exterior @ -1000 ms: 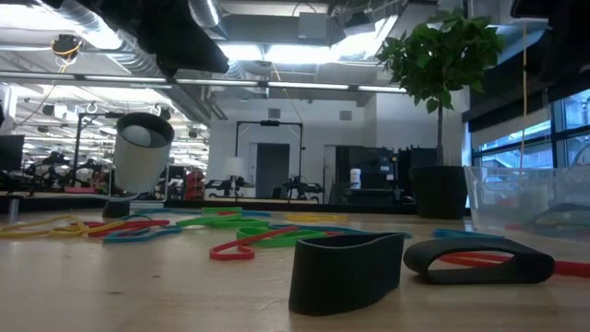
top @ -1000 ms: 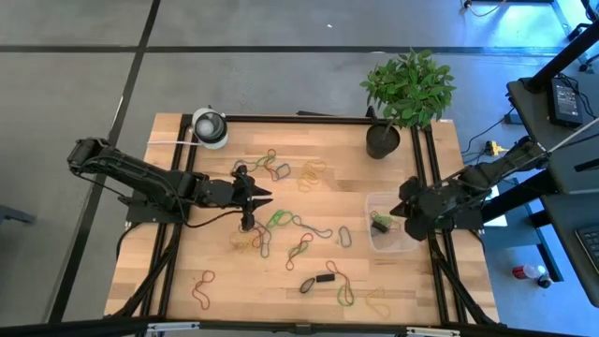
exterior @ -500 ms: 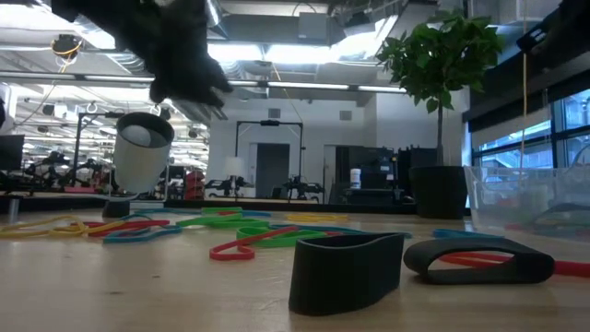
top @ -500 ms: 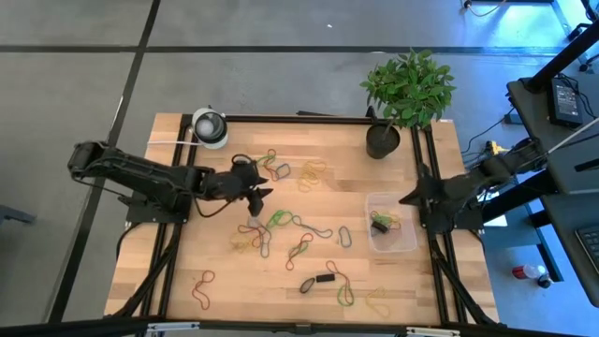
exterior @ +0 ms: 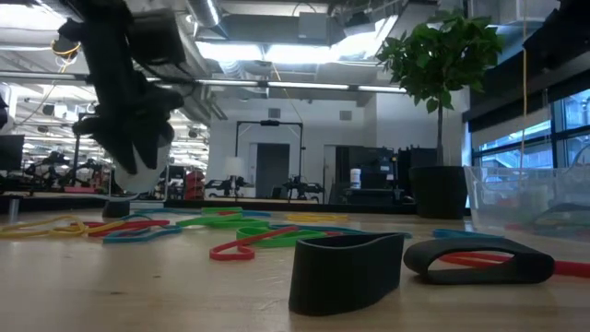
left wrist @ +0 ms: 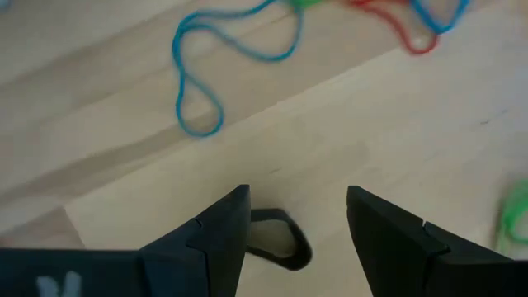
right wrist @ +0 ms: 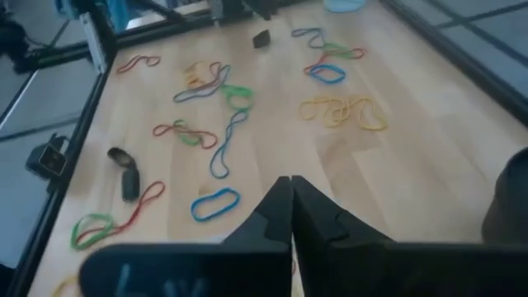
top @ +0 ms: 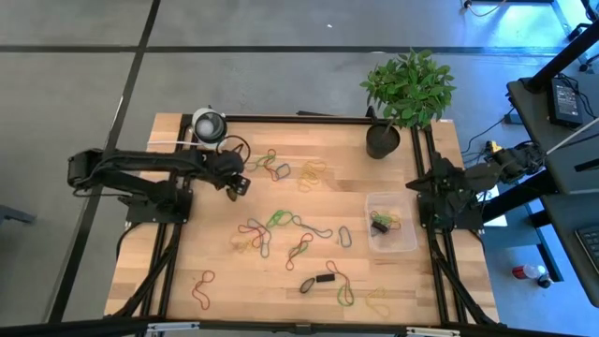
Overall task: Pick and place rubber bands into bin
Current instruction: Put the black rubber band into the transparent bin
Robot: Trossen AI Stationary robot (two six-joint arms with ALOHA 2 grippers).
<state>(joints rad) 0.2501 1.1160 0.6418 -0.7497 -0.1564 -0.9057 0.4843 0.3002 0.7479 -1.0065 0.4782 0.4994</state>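
Note:
Rubber bands (top: 271, 225) in red, green, yellow, blue and dark lie scattered flat on the wooden table. The clear bin (top: 404, 234) stands at the right with a few bands (top: 379, 223) inside it. My left gripper (top: 239, 183) hangs open and tipped down over the far-left part of the table, also seen in the low view (exterior: 138, 152). A dark band (left wrist: 280, 241) shows between its fingers. My right gripper (right wrist: 290, 188) is shut and empty, drawn back at the table's right edge (top: 416, 187), beyond the bin's far side. My left gripper's open fingers stand on either side of the dark band's loop (left wrist: 293, 247), coming at it from above on a slant. One end of the loop runs in behind one finger (left wrist: 227, 223), and I cannot tell whether it touches it.
A black plant pot (top: 382, 140) stands at the far right and a white-and-grey roll (top: 210, 126) in the far left corner. Two wide dark bands (exterior: 346, 267) lie near the front. Black frame rails (top: 178, 234) run along both sides of the table.
My left gripper has gone from the band cluster at mid-table toward the far-left corner, turning and tipping its fingers down. My right gripper has drawn back from beside the bin toward the table's right edge.

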